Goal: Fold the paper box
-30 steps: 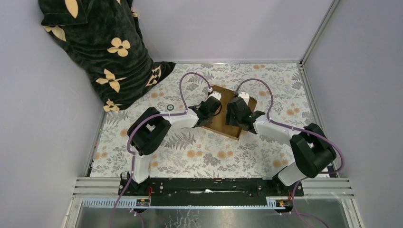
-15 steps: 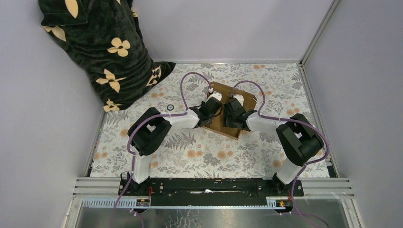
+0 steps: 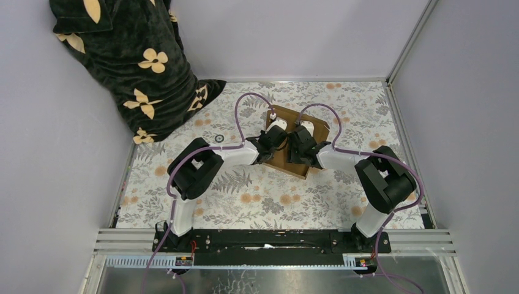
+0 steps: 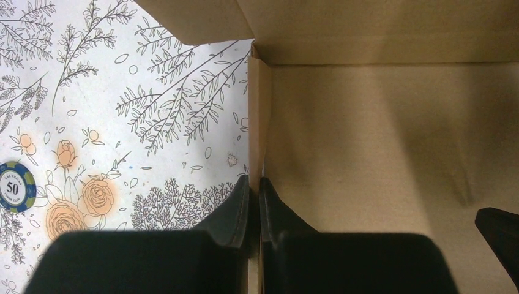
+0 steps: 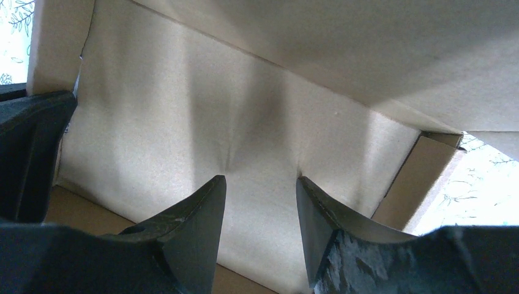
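Note:
The paper box (image 3: pixel 289 163) is a shallow brown cardboard box lying at the table's middle, partly hidden by both wrists. My left gripper (image 3: pixel 269 143) is at the box's left side. In the left wrist view it (image 4: pixel 254 184) is shut on the thin upright side wall (image 4: pixel 258 116), one finger outside and one inside. My right gripper (image 3: pixel 302 146) reaches into the box beside it. In the right wrist view it (image 5: pixel 260 184) is open, its fingertips (image 5: pixel 214 187) against the box's pale floor, and nothing is between them.
A black blanket with yellow flowers (image 3: pixel 131 61) is heaped at the back left. A small poker chip (image 4: pixel 13 185) lies on the floral tablecloth (image 3: pixel 269 196) left of the box. Grey walls enclose the table on three sides.
My right arm has folded in and its gripper has moved left, deeper into the box, beside the left gripper. The left gripper keeps its hold on the side wall.

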Action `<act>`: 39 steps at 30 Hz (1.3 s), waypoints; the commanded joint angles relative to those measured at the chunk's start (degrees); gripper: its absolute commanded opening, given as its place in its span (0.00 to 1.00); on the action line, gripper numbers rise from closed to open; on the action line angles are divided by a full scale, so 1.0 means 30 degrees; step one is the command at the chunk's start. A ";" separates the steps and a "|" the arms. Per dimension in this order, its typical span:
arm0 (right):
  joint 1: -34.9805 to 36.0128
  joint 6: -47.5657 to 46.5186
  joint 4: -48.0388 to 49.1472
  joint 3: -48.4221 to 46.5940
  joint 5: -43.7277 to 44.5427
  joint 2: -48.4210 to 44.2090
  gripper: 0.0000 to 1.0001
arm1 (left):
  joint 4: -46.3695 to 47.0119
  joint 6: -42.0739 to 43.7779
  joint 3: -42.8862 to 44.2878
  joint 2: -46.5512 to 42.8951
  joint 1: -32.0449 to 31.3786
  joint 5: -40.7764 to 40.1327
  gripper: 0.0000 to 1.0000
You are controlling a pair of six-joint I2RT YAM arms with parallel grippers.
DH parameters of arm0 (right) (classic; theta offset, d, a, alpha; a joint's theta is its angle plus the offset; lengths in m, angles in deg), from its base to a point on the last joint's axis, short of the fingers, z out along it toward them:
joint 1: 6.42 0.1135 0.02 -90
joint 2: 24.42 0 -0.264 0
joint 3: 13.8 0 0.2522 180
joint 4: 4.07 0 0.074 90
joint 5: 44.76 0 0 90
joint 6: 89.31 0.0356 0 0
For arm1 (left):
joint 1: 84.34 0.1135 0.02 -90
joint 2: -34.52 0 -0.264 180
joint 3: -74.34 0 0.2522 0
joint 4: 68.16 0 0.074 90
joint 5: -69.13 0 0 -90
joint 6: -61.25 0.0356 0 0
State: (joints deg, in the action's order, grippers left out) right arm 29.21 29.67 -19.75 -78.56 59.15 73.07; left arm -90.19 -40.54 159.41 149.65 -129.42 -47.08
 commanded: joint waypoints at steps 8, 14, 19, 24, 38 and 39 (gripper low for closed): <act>0.0104 -0.0030 -0.0183 -0.0058 -0.0110 0.0403 0.54 | -0.0655 0.0367 0.0722 0.0266 -0.0374 -0.2041 0.07; 0.0130 0.0032 -0.0124 0.0078 -0.0133 0.0346 0.54 | -0.0742 0.0283 0.0702 0.0209 -0.0482 -0.2408 0.08; 0.0130 0.0080 -0.0084 0.0237 -0.0133 0.0256 0.54 | -0.0749 0.0356 0.0744 0.0262 -0.0610 -0.2727 0.09; 0.0116 0.0076 -0.0067 0.0329 -0.0155 0.0089 0.55 | -0.0637 0.0244 0.0803 0.0388 -0.0648 -0.2391 0.12; 0.0119 0.0042 -0.0132 0.0580 -0.0224 -0.0271 0.56 | 0.0328 -0.0024 0.0318 0.0441 -0.0641 -0.1292 0.26; 0.0116 0.0051 -0.0110 0.0615 -0.0218 -0.0297 0.56 | 0.0374 -0.0050 0.0247 0.0368 -0.0643 -0.1304 0.26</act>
State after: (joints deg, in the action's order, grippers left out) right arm 29.08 29.73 -18.35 -77.90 59.06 72.92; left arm -91.09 -40.50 159.67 150.18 -130.21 -51.00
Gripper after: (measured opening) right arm 0.557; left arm 0.252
